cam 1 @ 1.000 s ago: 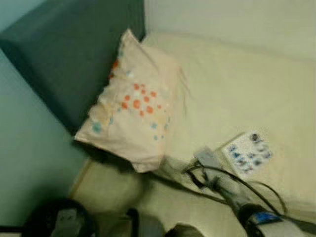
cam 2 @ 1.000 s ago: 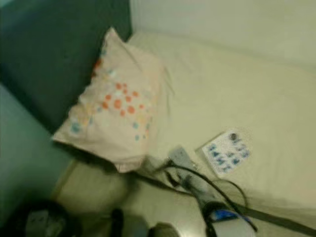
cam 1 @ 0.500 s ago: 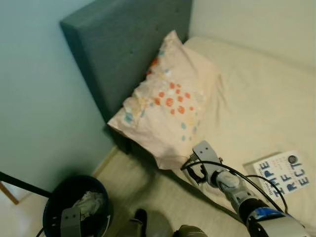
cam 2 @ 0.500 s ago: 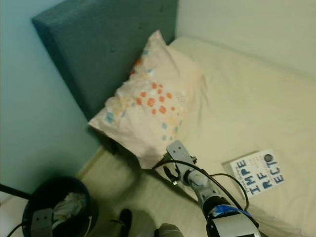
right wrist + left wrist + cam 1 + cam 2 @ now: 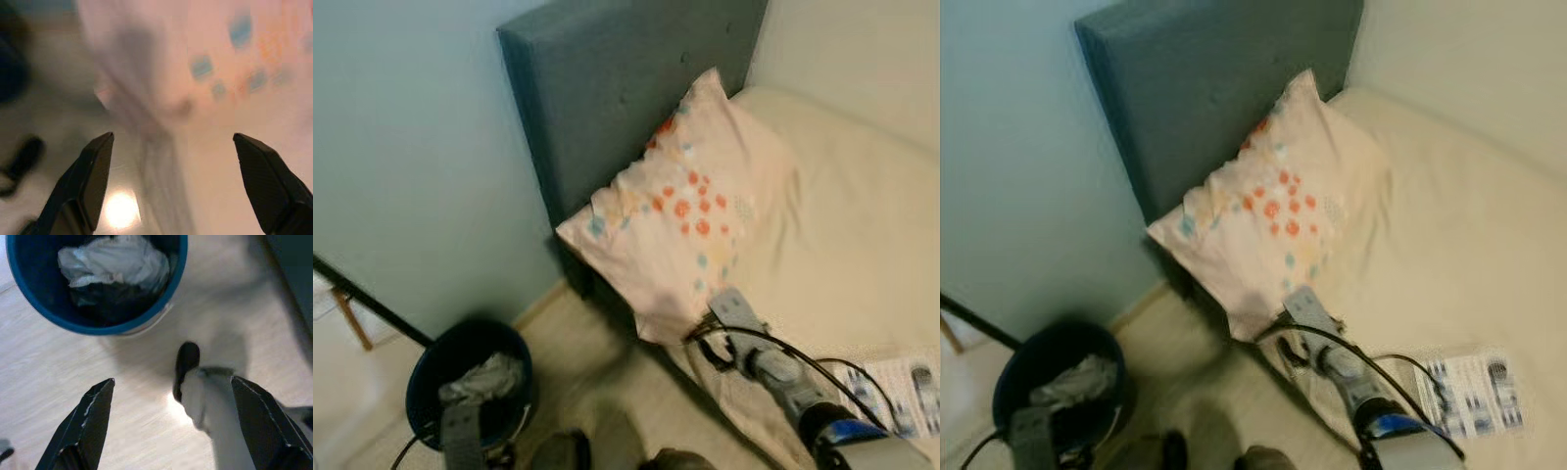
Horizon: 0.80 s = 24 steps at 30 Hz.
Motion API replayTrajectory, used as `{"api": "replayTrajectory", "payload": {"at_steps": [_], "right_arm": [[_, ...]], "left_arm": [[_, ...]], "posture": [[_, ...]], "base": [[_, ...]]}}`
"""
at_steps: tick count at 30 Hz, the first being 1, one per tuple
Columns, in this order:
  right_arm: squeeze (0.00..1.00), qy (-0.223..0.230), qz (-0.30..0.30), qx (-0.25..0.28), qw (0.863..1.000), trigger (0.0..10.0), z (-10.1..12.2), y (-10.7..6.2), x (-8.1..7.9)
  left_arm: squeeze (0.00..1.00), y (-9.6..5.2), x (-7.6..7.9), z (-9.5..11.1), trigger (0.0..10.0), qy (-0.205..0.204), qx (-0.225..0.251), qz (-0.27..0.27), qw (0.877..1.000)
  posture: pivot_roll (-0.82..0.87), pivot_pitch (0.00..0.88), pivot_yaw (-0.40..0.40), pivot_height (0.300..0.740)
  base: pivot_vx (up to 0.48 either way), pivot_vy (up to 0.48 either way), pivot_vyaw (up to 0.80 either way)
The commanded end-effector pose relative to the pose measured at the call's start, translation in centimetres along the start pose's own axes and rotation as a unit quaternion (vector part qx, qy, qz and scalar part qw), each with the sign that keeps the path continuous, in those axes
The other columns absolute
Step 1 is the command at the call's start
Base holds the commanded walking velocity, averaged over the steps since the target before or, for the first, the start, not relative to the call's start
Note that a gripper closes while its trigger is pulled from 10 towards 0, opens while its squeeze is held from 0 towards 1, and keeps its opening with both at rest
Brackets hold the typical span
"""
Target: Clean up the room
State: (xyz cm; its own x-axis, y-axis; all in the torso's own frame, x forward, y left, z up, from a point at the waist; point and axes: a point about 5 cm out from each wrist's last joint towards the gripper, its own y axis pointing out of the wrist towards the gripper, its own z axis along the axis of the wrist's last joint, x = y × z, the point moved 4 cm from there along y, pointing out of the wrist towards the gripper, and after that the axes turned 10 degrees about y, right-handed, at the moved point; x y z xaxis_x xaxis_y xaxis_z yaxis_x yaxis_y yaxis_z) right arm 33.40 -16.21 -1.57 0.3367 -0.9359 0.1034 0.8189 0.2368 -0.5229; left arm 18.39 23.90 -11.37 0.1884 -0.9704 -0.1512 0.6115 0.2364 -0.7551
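Note:
A cream pillow point(image 5: 690, 211) with orange and blue dots leans against the teal headboard point(image 5: 607, 88) at the head of the bed point(image 5: 842, 196). My right arm point(image 5: 773, 367) stretches toward the pillow's lower corner at the mattress edge. My right gripper point(image 5: 172, 138) is open just short of the blurred pillow point(image 5: 234, 58), with nothing between its fingers. A white booklet point(image 5: 1469, 392) with blue print lies on the sheet to the right. My left gripper point(image 5: 172, 381) hangs open over the floor beside a blue bin point(image 5: 49, 316) holding crumpled white paper point(image 5: 115, 262).
The blue bin point(image 5: 514, 343) stands on the pale wood floor to the left of the bed, close to the light blue wall point(image 5: 411, 147). A thin black bar point(image 5: 362, 299) slants in from the left edge. My own dark foot point(image 5: 187, 360) is on the floor near the bin.
The whole picture has swung, so the camera has turned left: the bin has come into view and the booklet now sits at the right edge. My right arm still points at the pillow's lower corner.

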Motion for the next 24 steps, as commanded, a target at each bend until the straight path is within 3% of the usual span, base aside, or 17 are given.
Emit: {"api": "replayTrajectory", "payload": {"at_steps": [1, 5, 8, 11, 24], "right_arm": [[0.00, 0.003, -0.001, -0.021, 1.000, 10.0, -1.51, -0.42, 0.11], [0.00, 0.003, -0.009, -0.022, 1.000, 10.0, -1.44, -0.40, 0.31], [0.00, 0.006, -0.009, -0.016, 1.000, 10.0, -1.19, -0.36, 0.35], [0.00, -0.012, -0.010, -0.023, 1.000, 10.0, -1.37, -0.39, 0.42], [0.00, -0.011, 0.009, -0.021, 1.000, 10.0, -1.62, -0.44, -0.21]], "left_arm": [[0.00, -0.26, -0.24, -1.03, 10.0, -0.008, -0.014, 0.008, 1.000], [0.00, -0.12, -0.30, -0.54, 10.0, -0.014, -0.008, 0.009, 1.000], [0.00, -0.05, 0.01, -0.30, 10.0, -0.010, -0.005, 0.000, 1.000], [0.00, -0.04, 0.11, -0.21, 10.0, -0.009, -0.003, -0.002, 1.000], [0.00, -0.09, 0.07, -0.51, 10.0, -0.004, -0.009, 0.002, 1.000]], "posture": [[-0.08, 0.067, 0.047, 0.740], [-0.08, 0.067, 0.047, 0.740], [-0.09, 0.070, 0.050, 0.740], [-0.09, 0.072, 0.049, 0.740], [-0.09, 0.074, 0.048, 0.740]], "base": [[0.000, 0.000, 0.80], [0.000, 0.000, 0.80], [0.000, 0.000, 0.00], [0.000, 0.000, 0.79], [0.000, -0.400, 0.80]]}}
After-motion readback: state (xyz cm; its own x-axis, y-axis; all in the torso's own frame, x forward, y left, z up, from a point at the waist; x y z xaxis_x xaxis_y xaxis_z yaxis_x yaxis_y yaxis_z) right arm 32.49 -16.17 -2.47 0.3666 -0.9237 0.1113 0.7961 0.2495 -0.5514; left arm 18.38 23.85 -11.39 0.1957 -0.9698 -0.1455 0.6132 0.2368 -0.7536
